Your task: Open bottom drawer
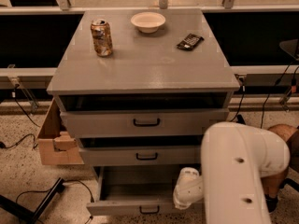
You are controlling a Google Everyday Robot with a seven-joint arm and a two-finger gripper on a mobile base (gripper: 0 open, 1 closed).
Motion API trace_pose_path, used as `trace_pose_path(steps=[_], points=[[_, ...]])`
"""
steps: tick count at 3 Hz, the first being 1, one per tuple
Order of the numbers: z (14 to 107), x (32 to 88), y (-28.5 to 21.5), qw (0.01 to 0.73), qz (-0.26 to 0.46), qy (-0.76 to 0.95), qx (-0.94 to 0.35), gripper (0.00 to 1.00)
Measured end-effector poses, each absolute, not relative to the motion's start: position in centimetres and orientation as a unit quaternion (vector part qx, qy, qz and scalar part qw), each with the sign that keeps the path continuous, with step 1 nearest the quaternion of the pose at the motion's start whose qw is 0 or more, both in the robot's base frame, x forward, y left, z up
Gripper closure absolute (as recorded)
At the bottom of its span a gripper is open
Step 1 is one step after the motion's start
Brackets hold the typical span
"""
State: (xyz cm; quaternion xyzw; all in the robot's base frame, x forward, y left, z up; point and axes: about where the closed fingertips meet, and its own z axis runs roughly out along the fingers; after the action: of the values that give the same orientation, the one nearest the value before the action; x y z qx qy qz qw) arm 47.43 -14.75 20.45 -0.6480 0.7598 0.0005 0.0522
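Note:
The bottom drawer [135, 203] of the grey cabinet stands pulled out, its plain grey inside showing and its small black bar handle [149, 211] at the lower edge of the view. My white arm [238, 171] fills the lower right. The gripper [183, 200] reaches down at the drawer's right front end, just right of the handle; its tip is hidden behind the white wrist.
Two upper drawers [145, 123] with black handles stand slightly out. On the cabinet top [145, 59] are a can [101, 37], a white bowl [147, 21] and a dark packet [189, 41]. A cardboard box [55, 141] is at the left, cables and a black bar on the floor.

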Motion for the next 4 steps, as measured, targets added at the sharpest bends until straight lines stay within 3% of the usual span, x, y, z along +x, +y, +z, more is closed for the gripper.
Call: trace_pose_path(steps=[1,4], points=[[19.9,44.2,-14.1,0.063,0.002,0.791,-0.608,1.0],[19.6,42.3,-13.8,0.068,-0.011,0.807,-0.586,1.0]])
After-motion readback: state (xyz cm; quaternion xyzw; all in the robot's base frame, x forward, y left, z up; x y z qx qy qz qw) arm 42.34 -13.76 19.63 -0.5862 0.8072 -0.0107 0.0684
